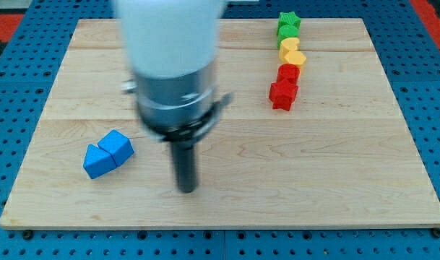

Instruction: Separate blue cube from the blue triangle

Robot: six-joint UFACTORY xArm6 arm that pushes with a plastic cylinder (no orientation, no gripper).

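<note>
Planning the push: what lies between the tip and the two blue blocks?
Nothing: the camera view shows only bare board between my tip and the touching blue cube and blue triangle at its left.

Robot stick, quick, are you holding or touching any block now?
My tip: holds nothing, touches nothing; it has nothing to grasp with. It sits to the view's right of the blue cube and blue triangle, which touch each other.

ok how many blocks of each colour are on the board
blue: 2, the blue cube and blue triangle, touching
green: 2
yellow: 2
red: 2
total: 8
</note>
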